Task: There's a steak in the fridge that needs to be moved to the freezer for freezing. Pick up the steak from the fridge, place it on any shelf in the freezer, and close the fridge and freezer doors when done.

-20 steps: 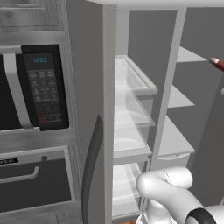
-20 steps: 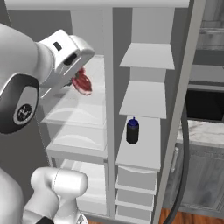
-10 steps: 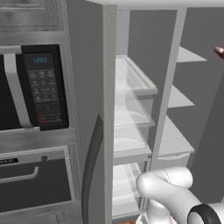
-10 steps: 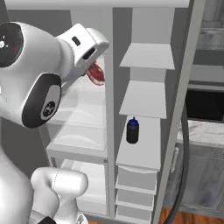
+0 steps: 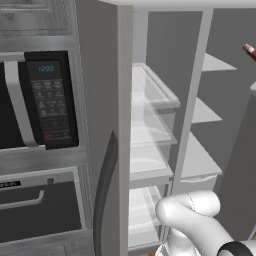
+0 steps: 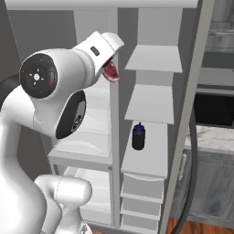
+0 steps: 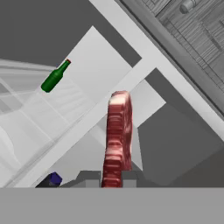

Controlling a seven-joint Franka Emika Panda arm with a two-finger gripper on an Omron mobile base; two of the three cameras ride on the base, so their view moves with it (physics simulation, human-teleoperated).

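Listing first what we cannot fully read: the gripper (image 6: 109, 68) sits behind the arm's white wrist in the right base view, its fingers (image 7: 89, 178) cut off by the bottom of the hand view, where we see just their dark tops. The steak (image 7: 117, 138) shows as a red sliver at the 2 o'clock edge of the left base view. Item, steak: clamped edge-on between the two fingers, long axis running from 6 o'clock up toward 12 in the hand view, its free end pointing away from the hand. In the right base view it hangs high, before the divider between fridge (image 6: 93, 121) and freezer (image 6: 153, 109), level with the upper freezer shelf (image 6: 154, 58). Item, green bottle (image 7: 54, 76): standing on a glass shelf, at 10 o'clock in the hand view. Item, dark blue bottle (image 6: 138, 136): upright on a lower freezer shelf.
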